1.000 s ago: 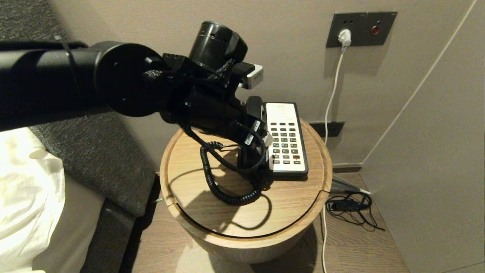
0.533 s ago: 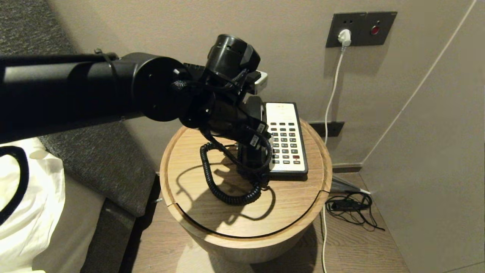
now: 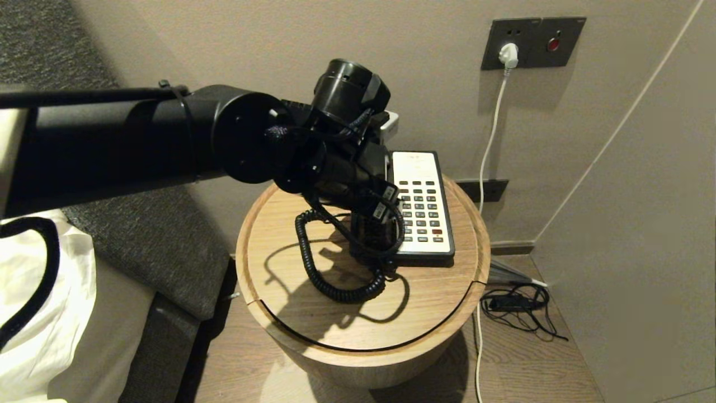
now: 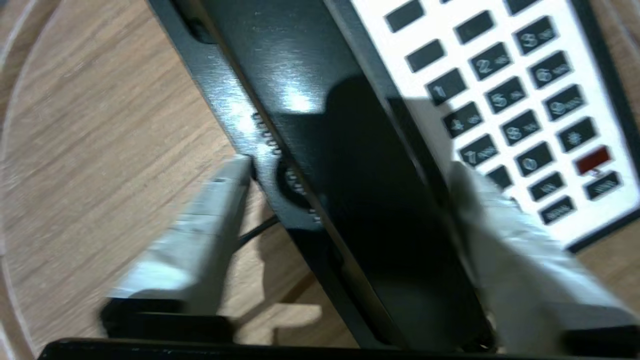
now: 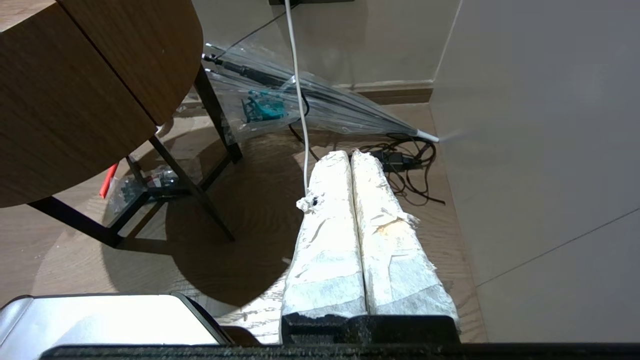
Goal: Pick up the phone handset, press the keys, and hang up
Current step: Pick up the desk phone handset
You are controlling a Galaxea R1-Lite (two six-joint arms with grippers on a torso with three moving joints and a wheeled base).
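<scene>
The phone [image 3: 423, 202], with a white keypad and dark keys, stands on the round wooden bedside table [image 3: 436, 313]. Its black handset [image 3: 376, 158] lies in the cradle along the phone's left side. My left arm reaches across from the left, and my left gripper [image 3: 373, 226] is down over the handset. In the left wrist view the left gripper [image 4: 350, 172] is open, with one white finger on each side of the handset [image 4: 360, 200], beside the keypad [image 4: 515, 100]. My right gripper [image 5: 351, 156] is shut and empty, parked low over the floor beside the table.
A black coiled cord [image 3: 327, 268] loops on the tabletop left of the phone. A wall socket with a white plug [image 3: 508, 55] and cable is behind it. Loose cables [image 3: 517, 305] and a clear umbrella [image 5: 300, 100] lie on the floor to the right. A bed [image 3: 45, 291] is on the left.
My left arm has moved right and lowered, bringing the gripper down around the handset. The phone and cord have stayed in place.
</scene>
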